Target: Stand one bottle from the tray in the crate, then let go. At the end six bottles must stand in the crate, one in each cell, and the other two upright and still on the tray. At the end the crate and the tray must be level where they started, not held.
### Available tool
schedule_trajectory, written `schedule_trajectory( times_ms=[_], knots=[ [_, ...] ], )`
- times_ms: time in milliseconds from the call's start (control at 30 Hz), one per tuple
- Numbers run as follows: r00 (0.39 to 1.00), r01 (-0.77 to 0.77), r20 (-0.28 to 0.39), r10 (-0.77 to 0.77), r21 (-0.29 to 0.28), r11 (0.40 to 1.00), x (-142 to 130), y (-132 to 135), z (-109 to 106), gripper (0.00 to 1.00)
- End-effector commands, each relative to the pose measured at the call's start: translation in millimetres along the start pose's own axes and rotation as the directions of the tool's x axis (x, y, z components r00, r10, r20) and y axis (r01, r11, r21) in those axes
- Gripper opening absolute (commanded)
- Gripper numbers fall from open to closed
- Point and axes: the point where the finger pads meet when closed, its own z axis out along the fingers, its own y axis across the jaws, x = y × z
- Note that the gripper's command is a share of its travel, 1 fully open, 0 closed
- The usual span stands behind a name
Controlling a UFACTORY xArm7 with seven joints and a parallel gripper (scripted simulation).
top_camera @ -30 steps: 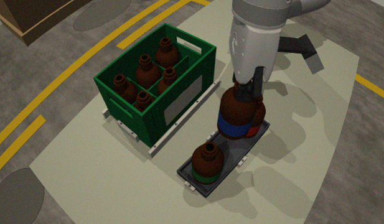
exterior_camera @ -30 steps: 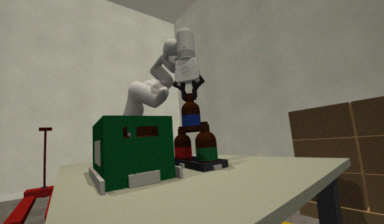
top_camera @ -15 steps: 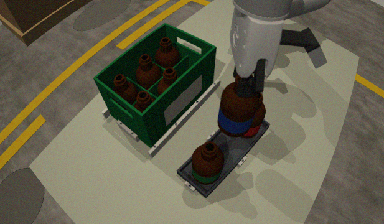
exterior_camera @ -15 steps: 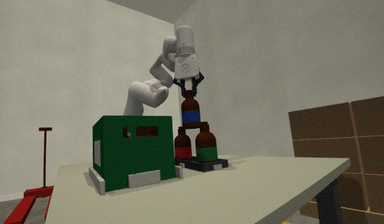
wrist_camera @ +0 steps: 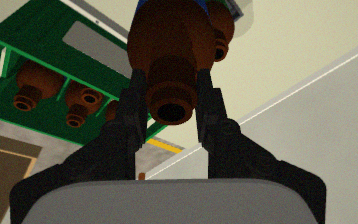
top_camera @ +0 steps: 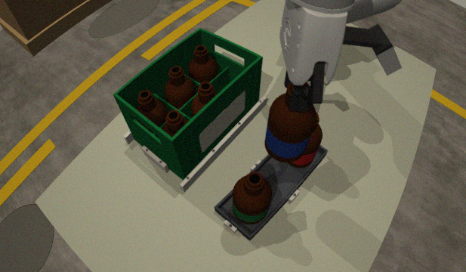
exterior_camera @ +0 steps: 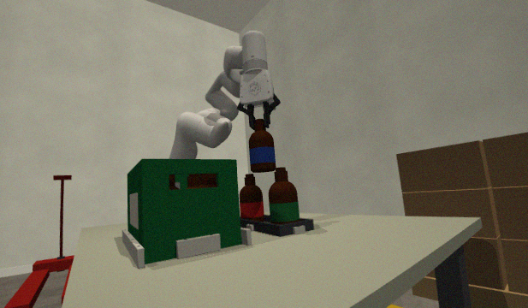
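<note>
The blue-banded bottle is hanging upright, long axis vertical, directly beneath the gripper, whose fingers are pinching its neck; it is riding above the tray, with the crate and its one vacant cell lying toward ten o'clock in the top view

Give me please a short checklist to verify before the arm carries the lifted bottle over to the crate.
1. Grip: gripper is shut on the neck of the blue-band bottle: ok.
2. Bottle hangs upright: ok.
3. Bottle base is above the red-band bottle and green-band bottle on the tray: ok.
4. Base is higher than the crate rim: cannot tell, looks about level in the exterior view.
5. One crate cell is free: ok, five bottles inside, the right-hand corner cell empty.
6. Crate and tray sit level: ok.
</note>
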Motion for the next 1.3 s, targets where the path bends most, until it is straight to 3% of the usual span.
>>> schedule_trajectory(
  times_ms=[0,1267],
  knots=[
    [1.000,0.001,0.001,-0.001,-0.003,1.000,-0.1,0.6,-4.6,0.00],
    [1.000,0.001,0.001,-0.001,-0.003,1.000,-0.1,0.6,-13.0,0.00]
  ],
)
